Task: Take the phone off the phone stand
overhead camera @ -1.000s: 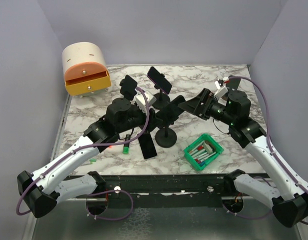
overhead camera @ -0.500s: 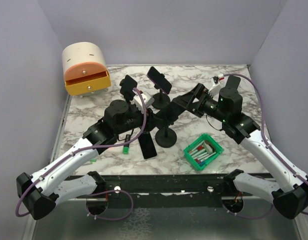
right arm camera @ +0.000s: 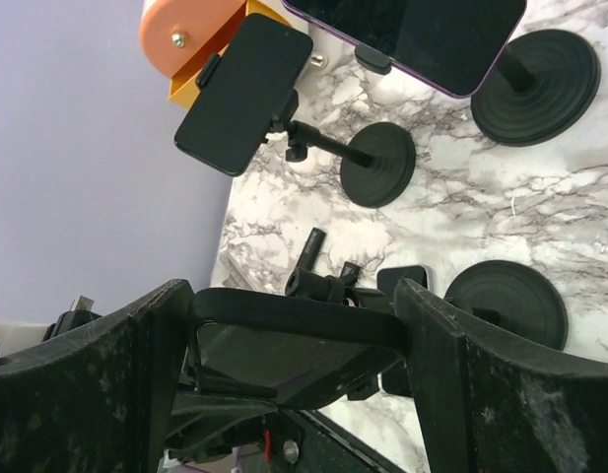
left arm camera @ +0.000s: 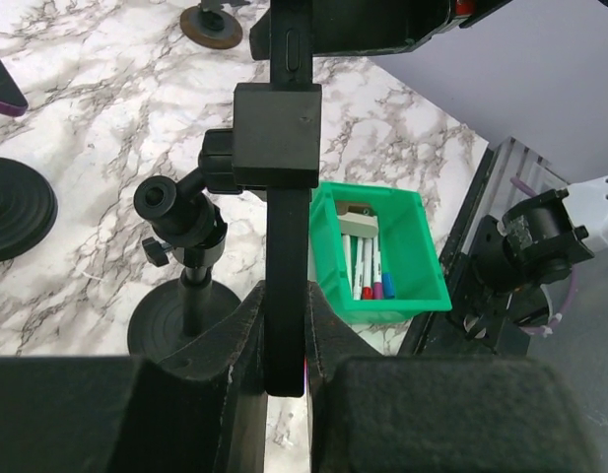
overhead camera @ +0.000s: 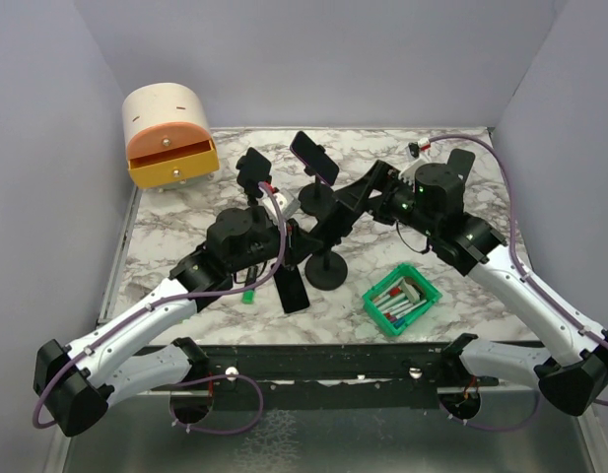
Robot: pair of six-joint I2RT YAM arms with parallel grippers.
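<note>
In the middle of the table a black phone [overhead camera: 335, 219] is tilted in the clamp of a black phone stand [overhead camera: 328, 271]. In the left wrist view the phone [left arm camera: 286, 246] appears edge-on, held by the stand's square clamp [left arm camera: 276, 136]. My left gripper [left arm camera: 286, 335] is shut on its lower end, a finger on each face. From the right, my right gripper [right arm camera: 299, 325] straddles the phone [right arm camera: 294, 340] across its width. Both fingers [right arm camera: 451, 374] touch its side edges. The two grippers [overhead camera: 302, 241] [overhead camera: 355, 205] meet at the phone.
Three more stands with phones [overhead camera: 314, 158] [overhead camera: 252, 169] stand behind. A loose phone [overhead camera: 293, 290] and a green marker [overhead camera: 249, 293] lie at the front. A green bin of markers [overhead camera: 402, 299] sits front right. An orange drawer box [overhead camera: 168, 133] is at the back left.
My right gripper has moved left over the phone and narrowed onto its edges. The left jaws have closed on the phone's lower end.
</note>
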